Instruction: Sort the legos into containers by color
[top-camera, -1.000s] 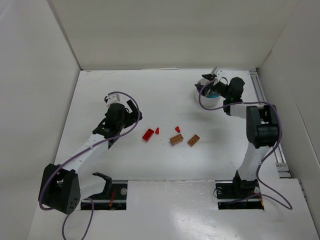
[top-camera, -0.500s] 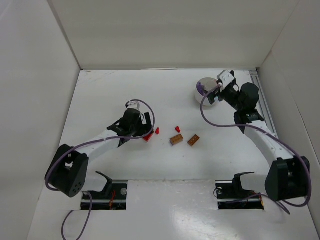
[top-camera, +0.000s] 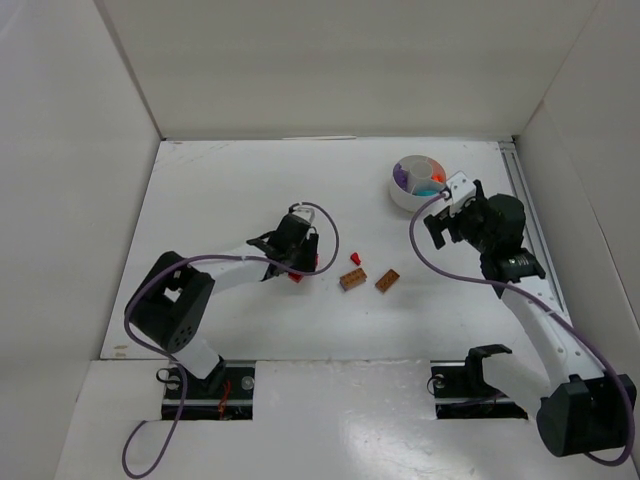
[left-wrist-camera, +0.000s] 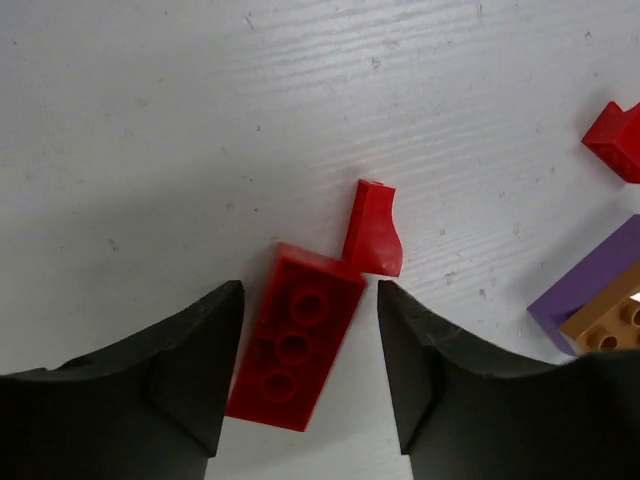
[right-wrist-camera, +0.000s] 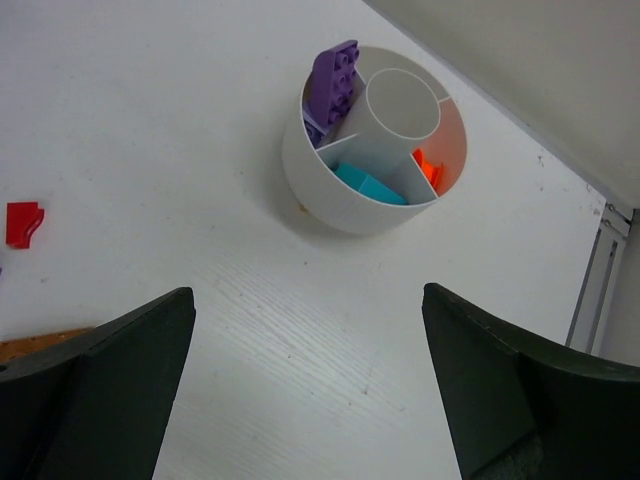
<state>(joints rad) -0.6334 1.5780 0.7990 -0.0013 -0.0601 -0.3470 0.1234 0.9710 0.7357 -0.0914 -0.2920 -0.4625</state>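
A flat red lego (left-wrist-camera: 295, 345) lies on the table between the fingers of my left gripper (left-wrist-camera: 310, 293). The left finger is at its edge and a gap shows on the right, so the gripper is open. A small curved red piece (left-wrist-camera: 372, 232) touches the brick's far end. My left gripper (top-camera: 300, 262) is at table centre-left. The white tub of containers (right-wrist-camera: 330, 190) holds a purple brick (right-wrist-camera: 333, 85), a teal piece (right-wrist-camera: 368, 185) and an orange piece (right-wrist-camera: 428, 168) in separate wedges. My right gripper (right-wrist-camera: 308, 293) hangs wide open and empty just short of the tub.
Another small red piece (top-camera: 354, 259) and two brown bricks (top-camera: 352, 280) (top-camera: 387, 280) lie mid-table, right of the left gripper. A brown brick on a purple one (left-wrist-camera: 600, 305) shows at the left wrist view's right edge. White walls enclose the table; a rail (top-camera: 530, 215) runs along its right side.
My left arm has swung right and come down over the flat red lego, its jaws narrowing around it. My right arm has drawn back from above the tub, uncovering it.
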